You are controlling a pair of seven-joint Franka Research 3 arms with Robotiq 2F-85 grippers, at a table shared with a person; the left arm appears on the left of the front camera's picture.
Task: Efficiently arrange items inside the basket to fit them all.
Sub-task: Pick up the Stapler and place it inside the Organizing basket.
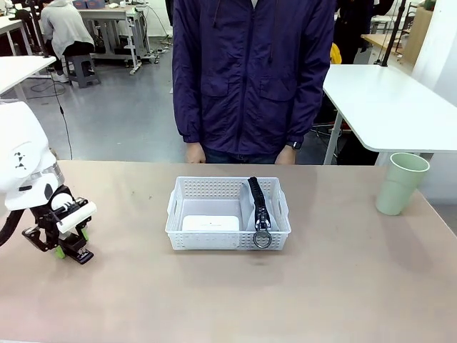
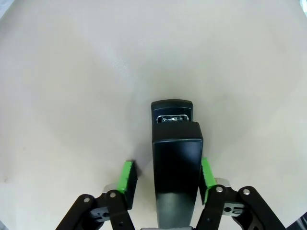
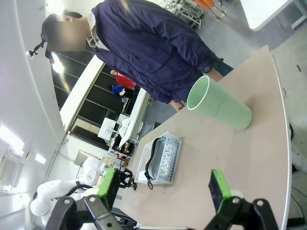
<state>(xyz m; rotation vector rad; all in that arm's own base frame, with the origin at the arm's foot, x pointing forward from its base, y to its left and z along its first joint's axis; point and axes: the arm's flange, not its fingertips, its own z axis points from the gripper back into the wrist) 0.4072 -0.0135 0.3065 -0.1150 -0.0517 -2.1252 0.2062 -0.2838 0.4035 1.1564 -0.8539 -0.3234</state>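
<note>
White lattice basket (image 1: pixel 214 187) sits mid-bench; inside, a small white box (image 1: pixel 210 223) lies flat at its left, a grey pouch (image 1: pixel 258 207) stands on edge along its right wall, ring over the near rim; a pale green cup (image 1: pixel 401 183) stands upright well right of the basket, a black stapler (image 2: pixel 176 163) lies flat well left of it

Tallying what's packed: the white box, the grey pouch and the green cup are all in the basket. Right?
Not the cup. The front view shows the pale green cup standing on the table, apart from the basket on the robot's right. The white box and the grey pouch are in the basket.
</note>
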